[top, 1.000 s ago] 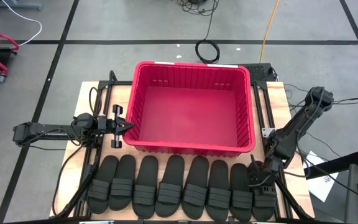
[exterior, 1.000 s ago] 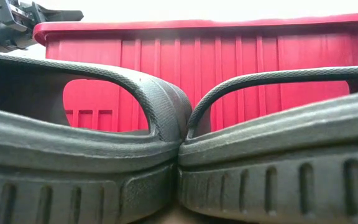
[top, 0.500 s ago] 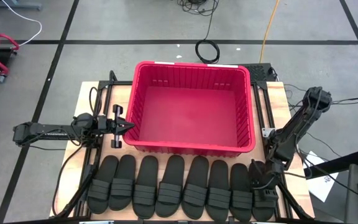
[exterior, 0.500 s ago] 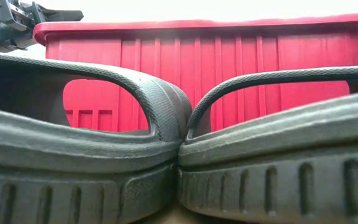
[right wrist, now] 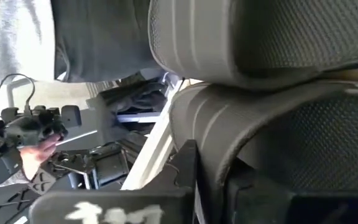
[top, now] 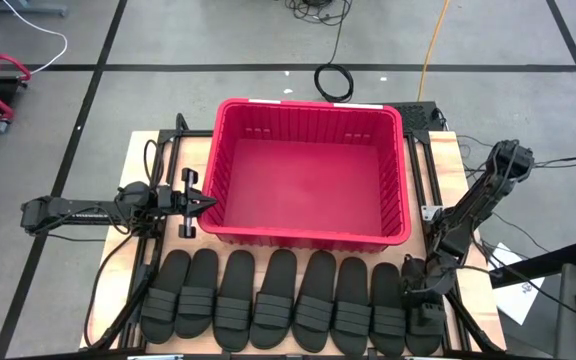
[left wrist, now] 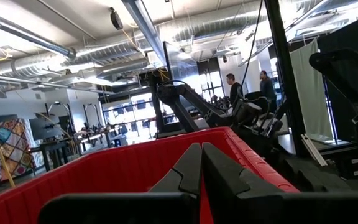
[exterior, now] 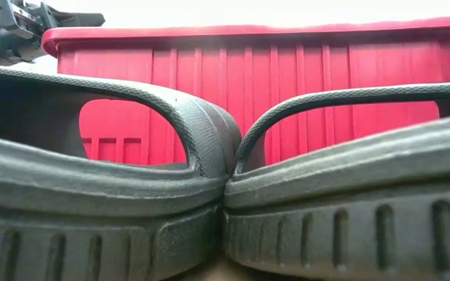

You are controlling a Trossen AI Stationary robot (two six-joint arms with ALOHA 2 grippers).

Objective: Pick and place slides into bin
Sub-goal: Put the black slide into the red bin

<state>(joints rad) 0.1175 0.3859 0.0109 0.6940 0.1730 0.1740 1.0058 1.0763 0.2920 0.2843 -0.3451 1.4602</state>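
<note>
While slides (top: 293, 306) line the table, bin (top: 308, 170) holds nothing

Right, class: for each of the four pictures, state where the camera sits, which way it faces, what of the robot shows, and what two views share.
High: overhead, facing down; bin, slides, left gripper, right gripper.
Low: table height, facing the bin wall past two slides; left gripper at the upper corner.
Left wrist: faces across the bin; its shut fingers show.
Right wrist: pressed close to a slide strap; its fingers grip it.
Shared: high and low both show the bin.
</note>
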